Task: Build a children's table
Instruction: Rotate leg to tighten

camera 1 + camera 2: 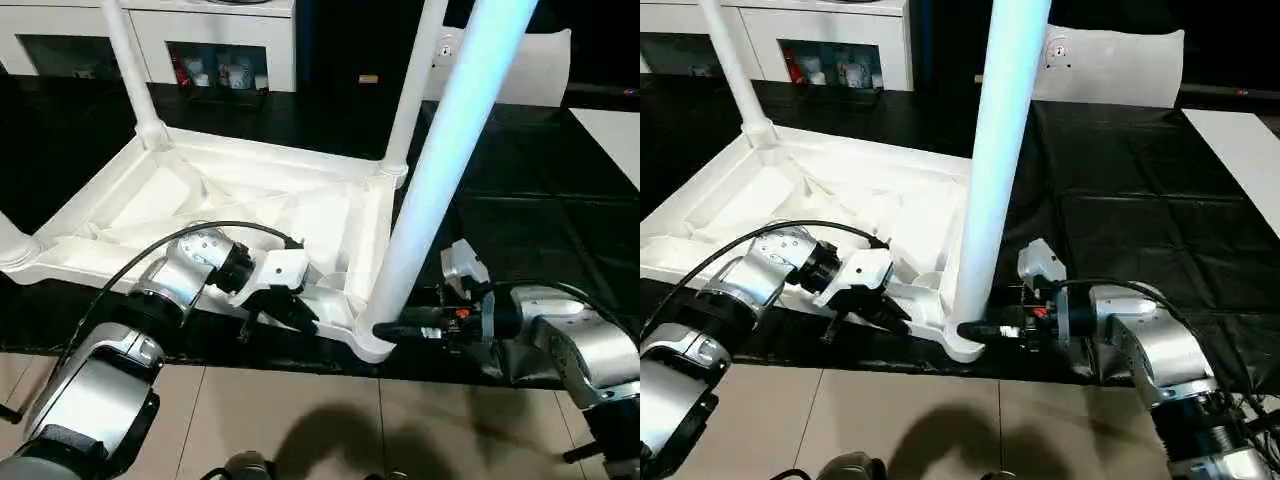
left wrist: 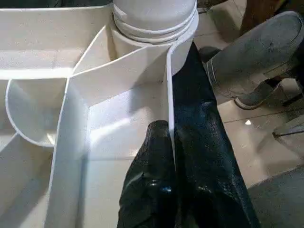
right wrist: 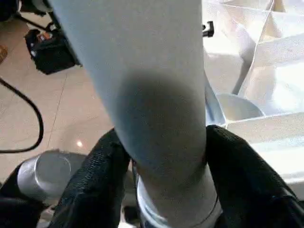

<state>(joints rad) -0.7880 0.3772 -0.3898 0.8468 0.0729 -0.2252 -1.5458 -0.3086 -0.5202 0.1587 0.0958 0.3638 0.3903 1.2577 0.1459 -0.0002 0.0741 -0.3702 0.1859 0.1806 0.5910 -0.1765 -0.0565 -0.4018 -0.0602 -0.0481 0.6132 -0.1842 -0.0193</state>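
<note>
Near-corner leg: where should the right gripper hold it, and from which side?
Low on the leg, just above its corner socket, coming in level from the robot's right, outside the tabletop. The tube stands upright there with rim and ribs on its inner side. In the right wrist view the right gripper already straddles it at that height.

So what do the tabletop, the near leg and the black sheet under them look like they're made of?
Tabletop: likely molded white plastic, satin; thin ribs cross its underside and the corner sockets are formed in one piece. Near leg: smooth white tube with a soft sheen, probably plastic too, though painted metal can't be ruled out. Black sheet: looks like thin glossy plastic film, wrinkled and catching reflections.
</note>
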